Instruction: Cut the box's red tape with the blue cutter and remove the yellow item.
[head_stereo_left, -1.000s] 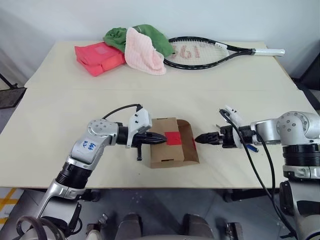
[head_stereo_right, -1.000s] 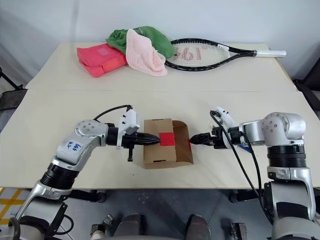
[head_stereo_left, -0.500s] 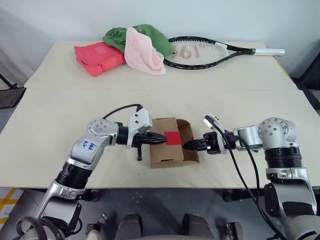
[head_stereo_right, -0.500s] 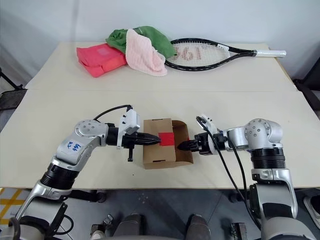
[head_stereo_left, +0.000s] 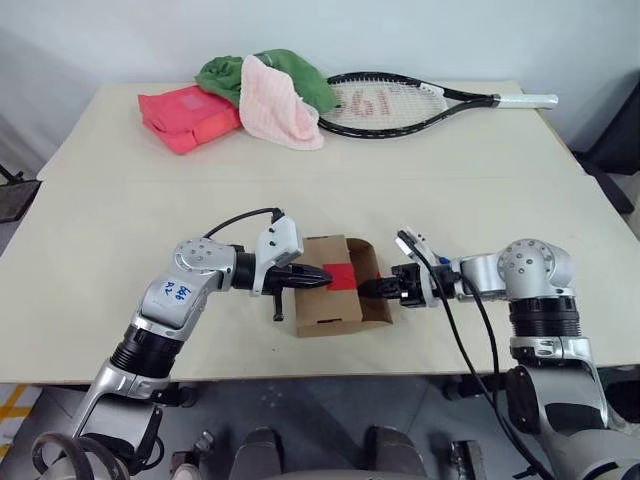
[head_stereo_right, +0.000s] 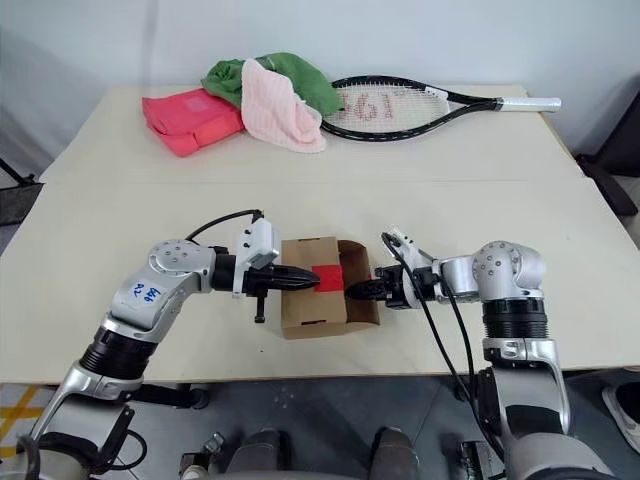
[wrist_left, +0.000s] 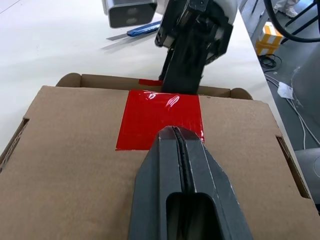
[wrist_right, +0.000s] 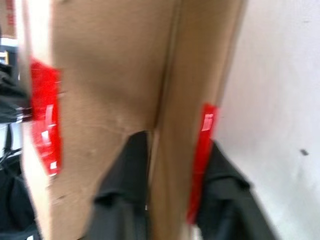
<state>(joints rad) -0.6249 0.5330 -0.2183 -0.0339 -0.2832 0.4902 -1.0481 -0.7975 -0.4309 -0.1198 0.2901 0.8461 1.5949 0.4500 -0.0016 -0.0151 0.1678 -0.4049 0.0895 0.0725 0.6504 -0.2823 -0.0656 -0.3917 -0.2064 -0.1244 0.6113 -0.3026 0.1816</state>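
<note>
The brown box (head_stereo_left: 325, 305) lies near the table's front edge, with a patch of red tape (head_stereo_left: 338, 273) on its top. My left gripper (head_stereo_left: 322, 277) is shut, its tips resting on the box top at the tape's edge (wrist_left: 160, 117). The right-hand flap (head_stereo_left: 375, 285) stands up, with a strip of red tape on it. My right gripper (head_stereo_left: 368, 289) is open around that flap, one finger (wrist_right: 125, 190) on each side of the cardboard. The blue cutter (wrist_left: 142, 31) lies on the table beyond my right gripper. The yellow item is hidden.
At the table's far side lie a black tennis racket (head_stereo_left: 400, 100), a red-pink package (head_stereo_left: 185, 115), a pink cloth (head_stereo_left: 275, 105) and a green cloth (head_stereo_left: 250, 72). The box is close to the table's front edge (head_stereo_left: 330, 378).
My right gripper has moved left to the box's raised flap and is open around it. My left gripper has stayed shut on the box top.
</note>
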